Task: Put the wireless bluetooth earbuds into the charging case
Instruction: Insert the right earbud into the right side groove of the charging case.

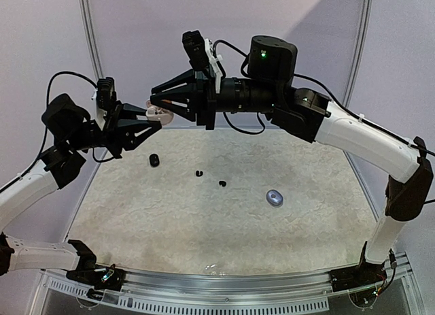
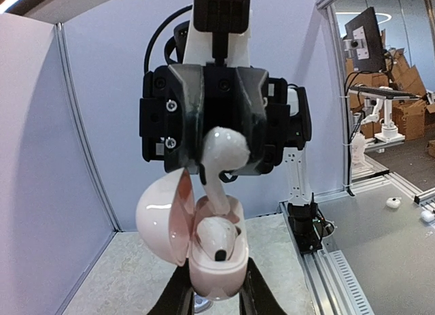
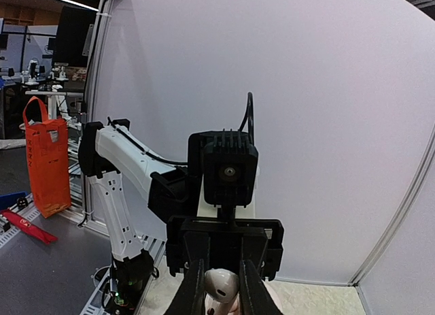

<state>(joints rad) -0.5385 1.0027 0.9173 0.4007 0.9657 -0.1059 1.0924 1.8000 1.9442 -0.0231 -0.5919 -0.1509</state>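
Note:
High above the table my left gripper [image 1: 151,122] is shut on the base of a pinkish-white charging case [image 2: 216,274], which stands upright with its lid [image 2: 158,216] swung open to the left. One white earbud [image 2: 219,235] sits in a socket inside it. My right gripper [image 3: 219,289] comes from the opposite side and is shut on a second white earbud [image 3: 221,285]. That earbud's head [image 2: 228,148] shows between the right fingers, and its stem points down into the case's open mouth. In the top view the case [image 1: 158,111] is a small pale spot where the two grippers meet.
On the speckled table below lie two small black buds [image 1: 199,172] [image 1: 222,184], a slightly bigger black piece [image 1: 154,160], and a grey-blue pebble-like case [image 1: 274,197] to the right. White walls close the back and sides.

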